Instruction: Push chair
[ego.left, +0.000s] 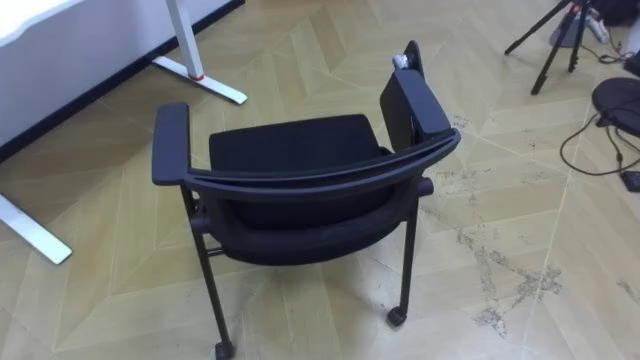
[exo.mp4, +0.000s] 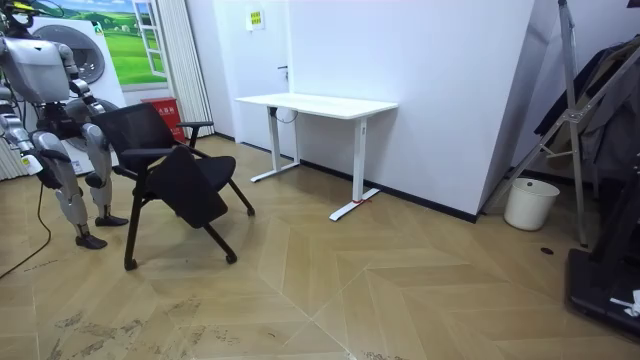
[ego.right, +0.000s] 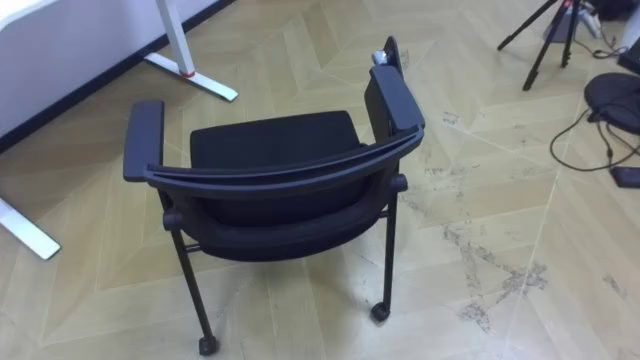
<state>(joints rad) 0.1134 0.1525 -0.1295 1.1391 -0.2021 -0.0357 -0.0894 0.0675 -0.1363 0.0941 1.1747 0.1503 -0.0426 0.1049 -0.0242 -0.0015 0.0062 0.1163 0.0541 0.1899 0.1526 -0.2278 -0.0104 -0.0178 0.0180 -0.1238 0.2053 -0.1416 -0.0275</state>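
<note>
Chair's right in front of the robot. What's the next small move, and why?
Probably reach for the black chair's backrest rail: it lies nearest the robot, untouched, and the seat opens roughly toward the white desk.

Bright, even indoor light fills the room. The chair (ego.left: 290, 150) throws only a soft, faint shadow onto the wooden floor (ego.left: 300, 40) beneath it. The far white wall (exo.mp4: 450, 100) is evenly lit.
</note>
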